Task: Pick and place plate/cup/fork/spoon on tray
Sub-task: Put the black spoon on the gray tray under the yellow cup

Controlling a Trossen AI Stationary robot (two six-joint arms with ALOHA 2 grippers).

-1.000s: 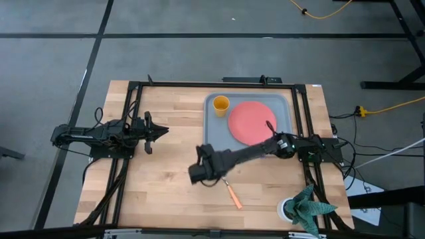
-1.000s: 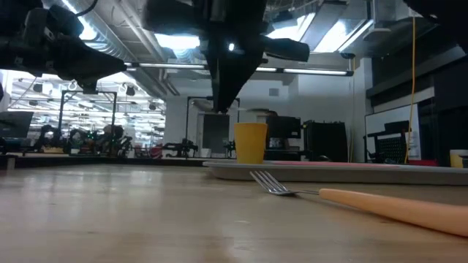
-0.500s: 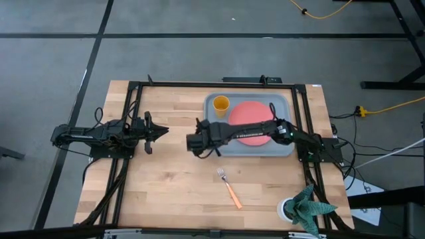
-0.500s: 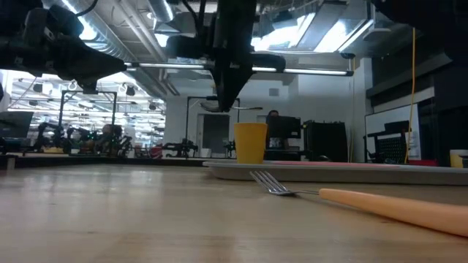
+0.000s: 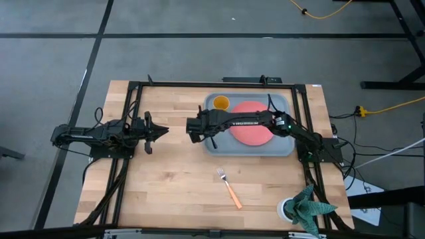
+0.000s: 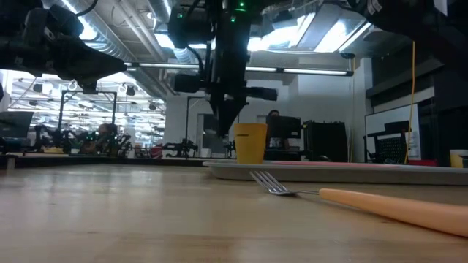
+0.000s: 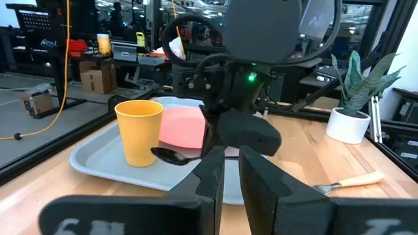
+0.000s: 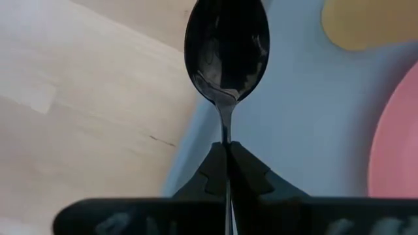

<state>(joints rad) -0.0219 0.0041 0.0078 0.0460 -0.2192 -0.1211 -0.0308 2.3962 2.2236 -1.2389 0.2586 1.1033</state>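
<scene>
The grey-blue tray (image 5: 282,147) lies at the table's far right, with the yellow-orange cup (image 5: 220,103) standing in its far left corner and the coral-red plate (image 5: 252,125) flat beside it. My right gripper (image 5: 201,129) reaches across the tray to its left rim, shut on the dark spoon (image 8: 227,46). The fork (image 5: 229,188) lies flat on the wood nearer the front, tines toward the tray. My left gripper (image 5: 159,131) waits slightly open and empty at the table's left. My right gripper pinches the spoon's thin handle (image 8: 226,138) between its two fingers, a short way behind the bowl. The fingers come from above, pointing down. The spoon sits about level, lifted clear, its bowl (image 7: 171,155) over the tray's left rim.
A potted plant (image 5: 302,207) stands at the near right corner. Black frame rails (image 5: 133,119) run along the table's sides. Bare wood lies between the two grippers and around the fork (image 6: 351,201).
My right gripper has carried the spoon from the table's middle, near the fork, toward the far edge to the tray's left rim, staying shut on it. The fork, cup and plate have stayed in place.
</scene>
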